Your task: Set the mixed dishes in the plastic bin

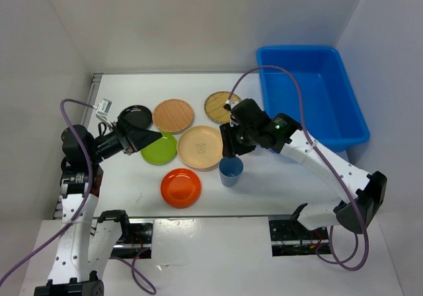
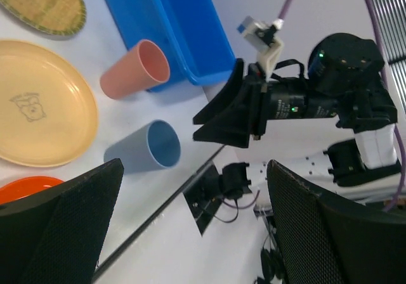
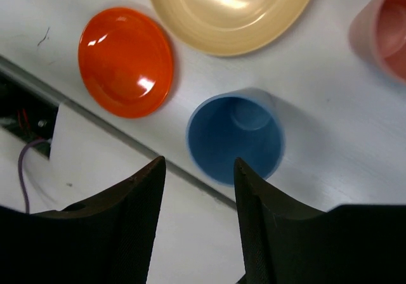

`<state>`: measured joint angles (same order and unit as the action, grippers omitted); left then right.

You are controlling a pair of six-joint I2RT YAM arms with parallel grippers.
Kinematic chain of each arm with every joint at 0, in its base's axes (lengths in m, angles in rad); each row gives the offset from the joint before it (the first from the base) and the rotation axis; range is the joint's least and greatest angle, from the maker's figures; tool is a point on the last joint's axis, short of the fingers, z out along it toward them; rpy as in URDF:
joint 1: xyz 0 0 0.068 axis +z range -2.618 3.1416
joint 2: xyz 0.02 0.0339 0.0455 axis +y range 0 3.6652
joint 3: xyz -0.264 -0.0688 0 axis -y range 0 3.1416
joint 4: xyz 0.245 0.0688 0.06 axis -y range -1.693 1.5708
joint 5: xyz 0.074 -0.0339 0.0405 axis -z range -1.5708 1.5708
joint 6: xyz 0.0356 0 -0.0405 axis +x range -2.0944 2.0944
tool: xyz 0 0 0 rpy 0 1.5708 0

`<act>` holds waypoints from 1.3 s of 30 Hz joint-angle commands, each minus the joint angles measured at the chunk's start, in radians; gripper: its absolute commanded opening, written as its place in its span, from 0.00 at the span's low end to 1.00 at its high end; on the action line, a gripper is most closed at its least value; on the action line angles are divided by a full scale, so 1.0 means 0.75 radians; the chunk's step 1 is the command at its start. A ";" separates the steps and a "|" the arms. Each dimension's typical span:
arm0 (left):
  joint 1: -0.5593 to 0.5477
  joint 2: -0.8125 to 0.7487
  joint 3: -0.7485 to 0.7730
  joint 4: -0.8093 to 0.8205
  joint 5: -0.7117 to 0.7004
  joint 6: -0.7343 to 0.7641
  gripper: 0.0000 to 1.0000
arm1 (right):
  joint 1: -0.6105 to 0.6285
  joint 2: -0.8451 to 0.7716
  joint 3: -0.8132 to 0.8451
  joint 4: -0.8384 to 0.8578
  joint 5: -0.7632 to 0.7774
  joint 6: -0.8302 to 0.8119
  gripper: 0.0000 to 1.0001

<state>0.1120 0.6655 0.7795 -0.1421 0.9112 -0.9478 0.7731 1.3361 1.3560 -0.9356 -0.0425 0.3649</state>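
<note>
The blue plastic bin (image 1: 310,98) stands at the far right. On the table lie the black (image 1: 135,115), light wood (image 1: 173,115), woven bamboo (image 1: 217,104), cream (image 1: 199,147), lime green (image 1: 160,149) and orange (image 1: 180,187) plates. The blue cup (image 1: 230,170) stands upright near the front. My right gripper (image 3: 198,163) is open and empty, hovering just above and beside the blue cup (image 3: 235,135). The pink cup (image 3: 384,33) stands close by, hidden under the right arm in the top view. My left gripper (image 1: 149,137) is open and empty, over the black and lime green plates.
White walls enclose the table on three sides. The table's front edge runs just in front of the orange plate and blue cup. The right arm's purple cable (image 1: 291,78) arcs over the bin's left side.
</note>
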 commanded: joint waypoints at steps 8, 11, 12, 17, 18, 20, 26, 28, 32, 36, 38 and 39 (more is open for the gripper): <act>-0.114 0.029 0.008 0.155 0.170 -0.015 1.00 | 0.370 0.176 -0.043 0.047 0.136 0.229 0.59; -0.145 0.029 0.008 0.167 0.170 -0.002 1.00 | 0.383 0.190 -0.043 0.059 0.163 0.266 0.60; -0.145 0.029 0.008 0.179 0.170 -0.002 1.00 | 0.383 0.190 -0.043 0.059 0.177 0.266 0.60; -0.145 0.029 -0.009 0.179 0.170 -0.017 1.00 | 0.383 0.162 -0.029 0.047 0.269 0.293 0.60; -0.145 0.029 -0.009 0.179 0.158 -0.017 1.00 | 0.383 0.162 -0.029 0.031 0.286 0.293 0.60; -0.145 0.017 -0.009 0.179 0.158 -0.017 1.00 | 0.383 0.162 -0.029 0.030 0.335 0.293 0.60; -0.145 0.004 -0.009 0.155 0.145 -0.029 1.00 | 0.383 0.211 -0.029 0.057 0.427 0.266 0.60; -0.145 0.004 -0.009 0.143 0.145 -0.029 1.00 | 0.383 0.211 -0.041 0.069 0.445 0.266 0.60; -0.145 0.004 -0.021 0.142 0.145 -0.029 1.00 | 0.368 0.211 -0.092 0.136 0.433 0.254 0.60; -0.145 0.004 -0.033 0.142 0.133 -0.041 1.00 | 0.368 0.241 -0.141 0.167 0.421 0.242 0.60; -0.145 0.004 -0.033 0.130 0.133 -0.041 1.00 | 0.354 0.254 -0.157 0.180 0.421 0.242 0.60; -0.145 0.004 -0.033 0.130 0.133 -0.041 1.00 | 0.354 0.266 -0.157 0.192 0.409 0.242 0.58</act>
<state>0.0074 0.6781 0.7628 -0.0658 1.0061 -0.9737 1.0477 1.5143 1.2507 -0.8551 0.2501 0.5552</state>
